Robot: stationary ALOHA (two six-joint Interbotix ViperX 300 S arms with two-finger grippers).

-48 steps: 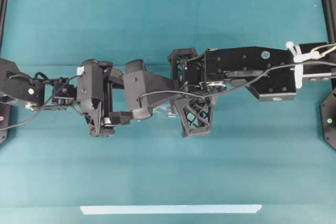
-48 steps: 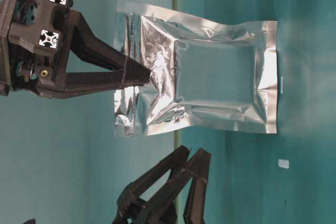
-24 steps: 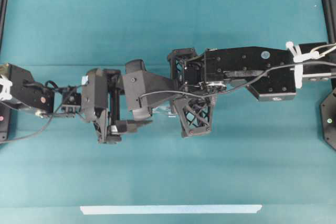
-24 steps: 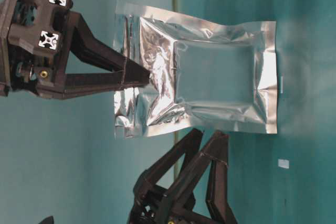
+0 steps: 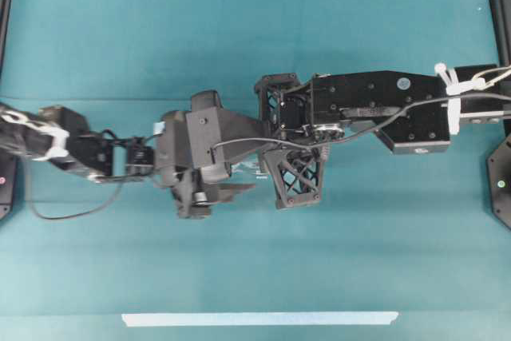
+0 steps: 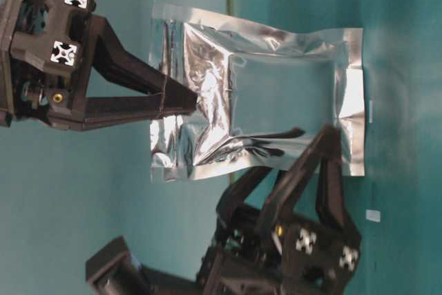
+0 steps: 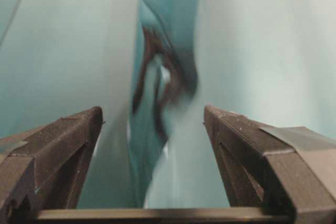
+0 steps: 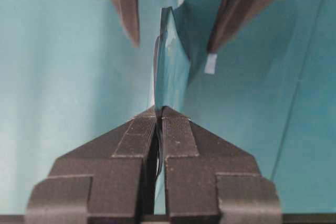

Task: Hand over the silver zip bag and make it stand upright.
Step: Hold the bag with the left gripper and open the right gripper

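In the table-level view, the left gripper is seen nearest the camera, its jaws spread wide to either side of the silver zip bag with nothing grasped. The crinkled foil pouch is held above the teal table, pinched at one sealed edge by the clenched right gripper. Farther back, a small white tape scrap is seen lying on the cloth.
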